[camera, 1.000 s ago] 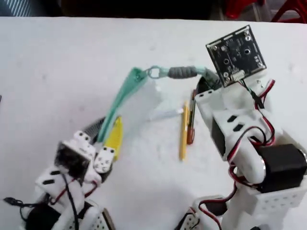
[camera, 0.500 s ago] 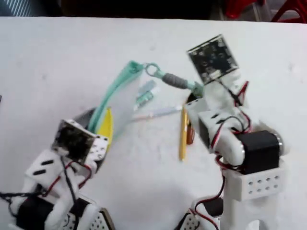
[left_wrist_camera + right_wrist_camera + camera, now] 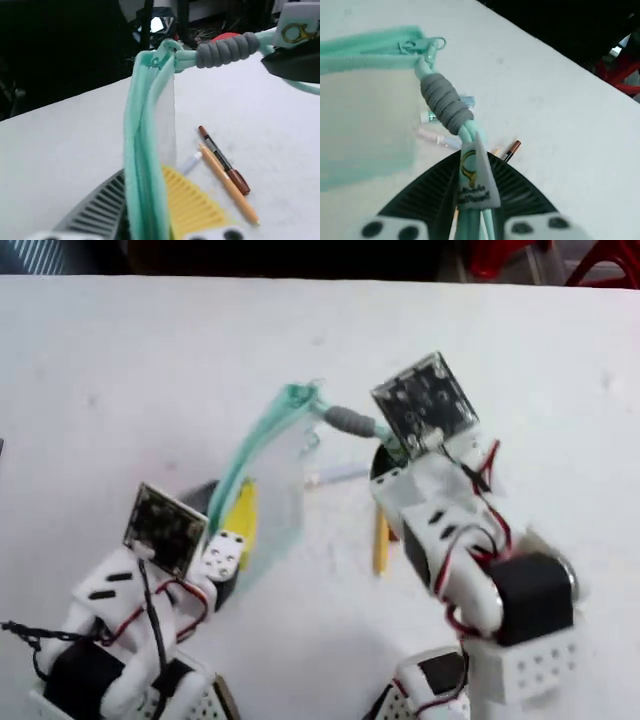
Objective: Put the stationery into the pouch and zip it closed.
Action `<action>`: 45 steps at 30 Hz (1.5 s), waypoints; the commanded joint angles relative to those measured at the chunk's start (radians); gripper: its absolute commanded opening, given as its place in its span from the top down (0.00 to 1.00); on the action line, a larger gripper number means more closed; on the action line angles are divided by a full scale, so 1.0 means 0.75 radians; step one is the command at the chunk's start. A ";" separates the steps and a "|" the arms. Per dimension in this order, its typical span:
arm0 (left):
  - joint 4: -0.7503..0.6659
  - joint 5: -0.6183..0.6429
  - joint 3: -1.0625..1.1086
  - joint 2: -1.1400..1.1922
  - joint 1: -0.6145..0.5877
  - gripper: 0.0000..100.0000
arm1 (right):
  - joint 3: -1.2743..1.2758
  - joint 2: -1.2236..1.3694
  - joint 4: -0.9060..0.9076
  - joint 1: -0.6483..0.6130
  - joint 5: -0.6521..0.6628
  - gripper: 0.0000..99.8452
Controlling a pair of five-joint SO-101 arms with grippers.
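Clamping pouch strap: right jaws (left jaws pinch its edge).

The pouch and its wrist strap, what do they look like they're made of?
The pouch looks like soft, frosted translucent plastic, since the table shows faintly through its side; its edge is mint woven zipper tape. The strap is mint cord with a grey wound wrap, likely textile, though rubber can't be ruled out.

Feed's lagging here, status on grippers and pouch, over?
Left gripper shut on pouch. Right gripper shut on its strap. Pens lie on table, outside pouch.
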 commanded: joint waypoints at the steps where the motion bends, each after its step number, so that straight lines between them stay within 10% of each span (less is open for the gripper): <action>1: -0.141 0.014 0.055 0.021 0.128 0.98 | -0.006 -0.097 -0.028 0.005 0.004 0.98; 20: -0.595 0.063 0.585 0.013 0.050 0.98 | -0.014 -0.195 -0.030 -0.240 0.000 0.98; 28: -0.381 0.145 0.522 0.011 0.081 0.78 | -0.004 -0.195 -0.015 -0.124 -0.006 0.98; 45: -0.141 0.149 0.307 0.011 0.075 0.95 | 0.068 -0.193 -0.019 -0.077 -0.006 0.98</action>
